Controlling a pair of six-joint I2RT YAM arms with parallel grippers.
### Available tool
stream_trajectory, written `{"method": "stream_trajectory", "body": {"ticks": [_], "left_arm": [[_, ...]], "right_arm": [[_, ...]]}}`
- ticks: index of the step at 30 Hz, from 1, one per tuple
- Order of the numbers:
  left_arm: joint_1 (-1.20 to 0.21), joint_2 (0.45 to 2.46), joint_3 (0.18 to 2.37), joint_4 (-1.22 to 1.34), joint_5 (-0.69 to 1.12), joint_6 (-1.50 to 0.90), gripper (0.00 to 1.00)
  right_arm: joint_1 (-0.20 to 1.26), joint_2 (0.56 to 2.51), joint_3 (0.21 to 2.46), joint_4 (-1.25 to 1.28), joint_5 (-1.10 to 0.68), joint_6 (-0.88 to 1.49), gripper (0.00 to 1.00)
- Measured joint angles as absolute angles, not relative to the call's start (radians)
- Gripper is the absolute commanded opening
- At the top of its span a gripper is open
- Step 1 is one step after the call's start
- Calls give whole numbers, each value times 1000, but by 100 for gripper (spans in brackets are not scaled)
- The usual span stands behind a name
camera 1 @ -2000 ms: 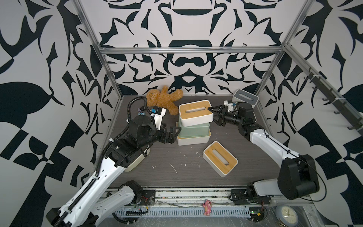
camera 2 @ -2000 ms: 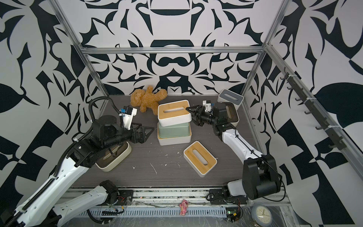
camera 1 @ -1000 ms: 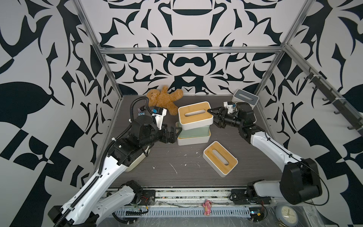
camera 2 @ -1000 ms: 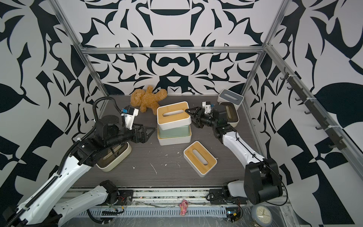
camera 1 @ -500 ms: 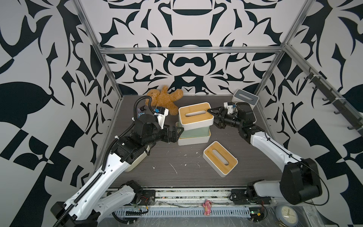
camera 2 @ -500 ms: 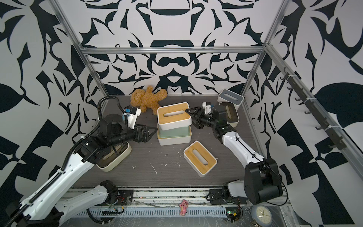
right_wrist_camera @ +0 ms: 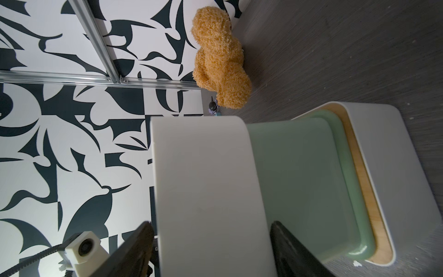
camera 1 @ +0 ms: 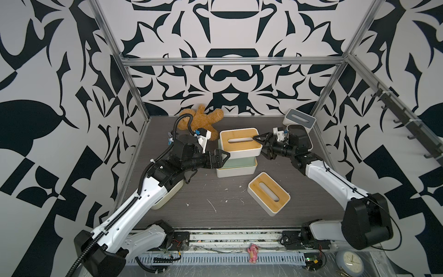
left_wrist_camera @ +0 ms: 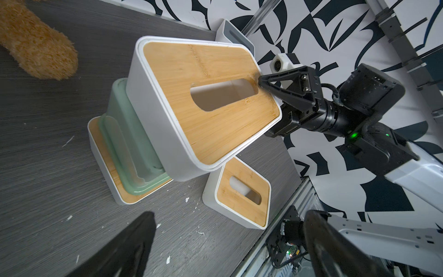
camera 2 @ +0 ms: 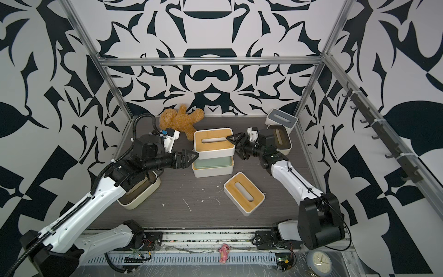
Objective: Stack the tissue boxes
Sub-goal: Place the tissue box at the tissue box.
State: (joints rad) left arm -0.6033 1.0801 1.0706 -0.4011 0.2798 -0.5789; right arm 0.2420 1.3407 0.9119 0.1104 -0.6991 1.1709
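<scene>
The space is enclosed by walls [camera 1: 72, 72] covered in a bold black-and-white pattern and braced by aluminium rails [camera 1: 230, 61], a dark grey wood-grain tabletop [camera 1: 215, 189] flecked with white marks is laid below, and a rack of dark hooks [camera 2: 407, 167] is mounted on a side wall.

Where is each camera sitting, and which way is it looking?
Top views: high above the arm bases, looking down at the table; both arms show, left claw and right claw flanking the box stack.
Left wrist: on the left arm, looking across the stack at the right claw; its own fingers show.
Right wrist: on the right arm, close against the top box; its own fingers straddle it.
Shared: both wrist views show the sage green box and teddy bear.
</scene>
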Motion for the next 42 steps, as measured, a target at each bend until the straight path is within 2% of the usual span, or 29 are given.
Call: {"method": "stream_trajectory", "body": {"ticks": [9,11,18,32,42], "left_arm": [[-574,1141,1089,-387,289,-633,99],[-566,1151,1103,-387,285,-643,99],[-550,1221,1201,-393,286,-659,99],[-549,1392,1329,-430,304,-666,100],[-546,1420,1358,-443,319,-665,99]], "right_arm": [[242,1341,999,-35,-659,1064,87],[242,1340,1028,-88,-636,1024,91],[242,1293,1115,-243,-566,910,92],[256,1279,1140,-272,-612,872,93],[279,1280,1140,-261,-636,877,93]]}}
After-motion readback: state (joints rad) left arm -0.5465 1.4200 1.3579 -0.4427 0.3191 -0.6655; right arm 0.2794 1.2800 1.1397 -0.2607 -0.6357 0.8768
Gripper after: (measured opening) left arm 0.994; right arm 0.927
